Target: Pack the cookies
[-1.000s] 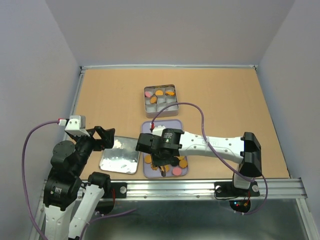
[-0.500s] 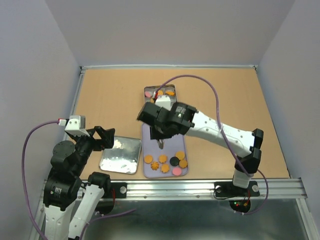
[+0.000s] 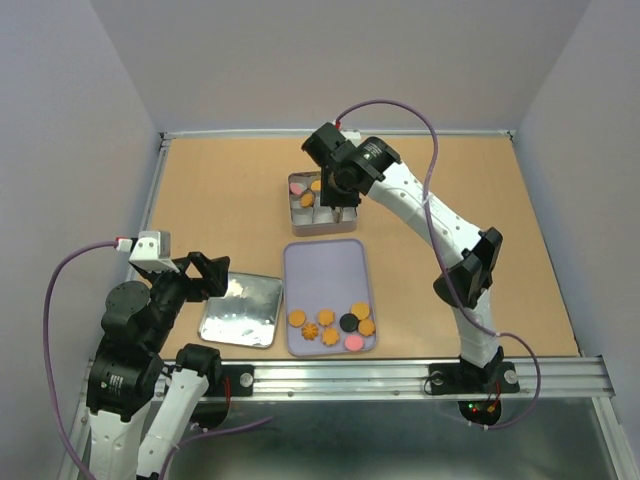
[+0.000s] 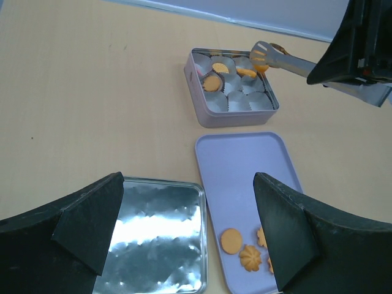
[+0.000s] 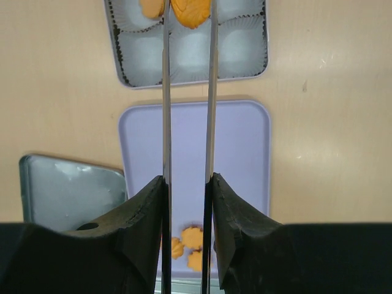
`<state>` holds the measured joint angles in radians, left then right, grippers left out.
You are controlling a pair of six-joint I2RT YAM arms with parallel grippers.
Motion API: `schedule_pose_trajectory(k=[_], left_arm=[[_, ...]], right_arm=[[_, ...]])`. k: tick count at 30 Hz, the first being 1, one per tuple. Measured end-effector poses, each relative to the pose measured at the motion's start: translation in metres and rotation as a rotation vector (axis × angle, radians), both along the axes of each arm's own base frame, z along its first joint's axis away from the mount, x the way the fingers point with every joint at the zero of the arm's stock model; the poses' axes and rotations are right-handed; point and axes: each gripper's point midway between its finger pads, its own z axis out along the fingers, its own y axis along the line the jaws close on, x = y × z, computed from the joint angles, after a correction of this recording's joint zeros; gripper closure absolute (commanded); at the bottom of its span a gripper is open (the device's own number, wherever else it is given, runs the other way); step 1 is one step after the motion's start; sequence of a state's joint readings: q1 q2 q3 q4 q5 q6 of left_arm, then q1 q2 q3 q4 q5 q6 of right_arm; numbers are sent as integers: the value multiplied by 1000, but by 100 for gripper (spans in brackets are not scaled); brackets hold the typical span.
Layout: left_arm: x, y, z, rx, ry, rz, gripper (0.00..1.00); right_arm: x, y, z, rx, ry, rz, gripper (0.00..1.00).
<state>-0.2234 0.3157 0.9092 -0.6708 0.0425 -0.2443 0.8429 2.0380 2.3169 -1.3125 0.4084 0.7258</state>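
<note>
Swung back from the lilac tray (image 3: 325,270) since a second ago, our right gripper (image 5: 187,190) clenched on tongs (image 4: 291,61), an orange cookie (image 5: 191,12) nipped at their tips over the tin (image 5: 184,81), remaining cookies (image 3: 326,317) on that tray nearer us, left gripper (image 4: 190,226) gaping wide above the lid (image 4: 153,245).

The counter (image 3: 220,190) looked like smooth, matt tan wood laminate. The tin (image 4: 229,117) was dull metal, lined with pleated white paper cups (image 5: 193,52), and the tin lid (image 4: 153,245) was mirror-bright, its sheen rippled. The lavender tray (image 4: 245,165) was smooth matt plastic. The tongs (image 4: 291,60) were thin polished metal, and the cookies (image 4: 231,241) were dry and matt.
</note>
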Motion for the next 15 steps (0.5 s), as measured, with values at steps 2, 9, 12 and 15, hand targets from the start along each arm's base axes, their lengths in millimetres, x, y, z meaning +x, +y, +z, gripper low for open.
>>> schedule_pose_trajectory(k=[2,9,12,15], left_arm=[[0,0,0,0,0,3,1],[0,1,0,1,0,6,1],[0,1,0,1,0,6,1],[1,1,-1,2,3,6,1]], right_arm=[[10,-3,-10,-3,24,0,64],[38,-9,-37,-2,75,-5,64],[41,-4,-46,3,92,9,64],[41,1,-53,9,106,23,64]])
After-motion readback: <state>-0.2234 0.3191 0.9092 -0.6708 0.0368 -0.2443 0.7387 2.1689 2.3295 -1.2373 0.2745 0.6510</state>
